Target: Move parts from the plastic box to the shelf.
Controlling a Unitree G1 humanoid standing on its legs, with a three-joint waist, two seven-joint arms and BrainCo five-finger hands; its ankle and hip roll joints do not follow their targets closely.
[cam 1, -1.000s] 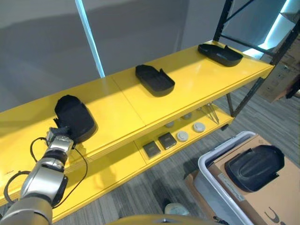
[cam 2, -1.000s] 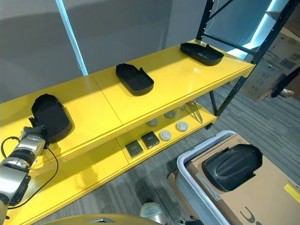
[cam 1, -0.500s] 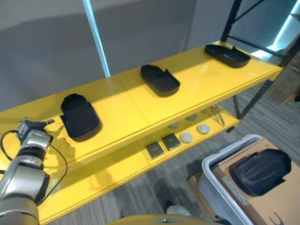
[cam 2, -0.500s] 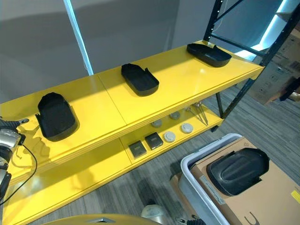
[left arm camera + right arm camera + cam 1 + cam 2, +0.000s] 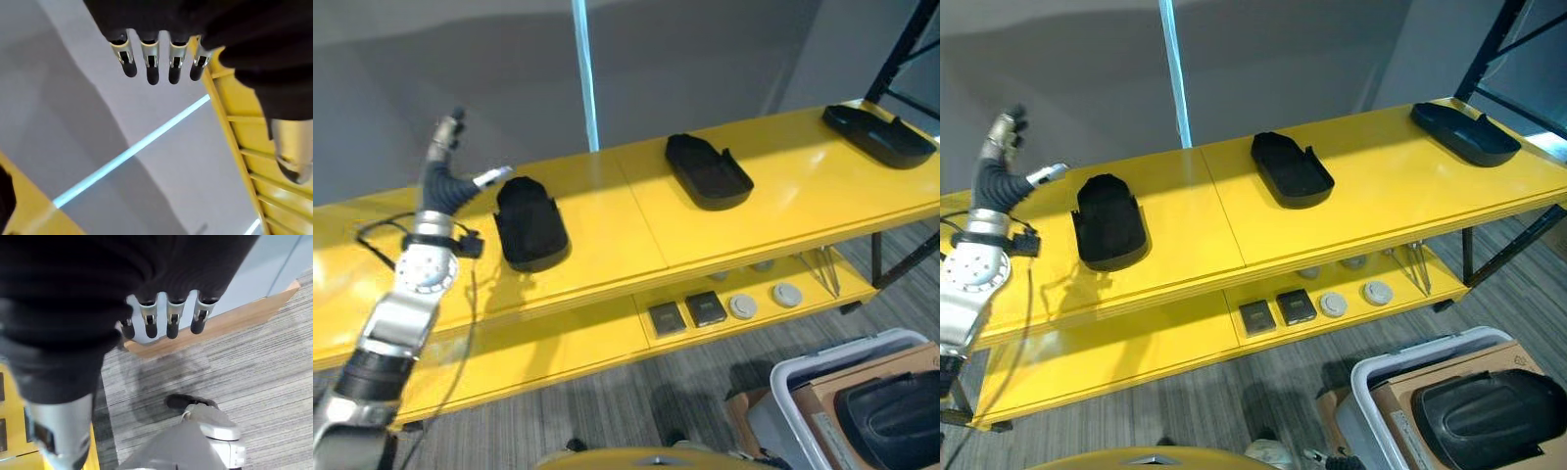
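Three black moulded parts lie on the yellow top shelf [image 5: 626, 225]: one at the left [image 5: 530, 223], one in the middle [image 5: 707, 171], one at the far right [image 5: 879, 135]. My left hand [image 5: 440, 181] is raised above the shelf, just left of the left part and clear of it, open with straight fingers [image 5: 151, 68] and nothing held. Another black part [image 5: 1489, 416] rests on cardboard inside the grey plastic box [image 5: 1381, 377] at the lower right. My right hand [image 5: 166, 318] hangs open over the carpet, holding nothing.
The lower yellow shelf [image 5: 538, 343] carries two small dark square pieces [image 5: 687, 311] and several round grey discs [image 5: 742, 305]. A black upright post [image 5: 1489, 59] stands at the shelf's right end. Grey carpet lies in front of the shelf.
My left hand has let go of the left part, drawn away from it and risen above the shelf. The camera has swung to the left, so the whole scene has shifted right.
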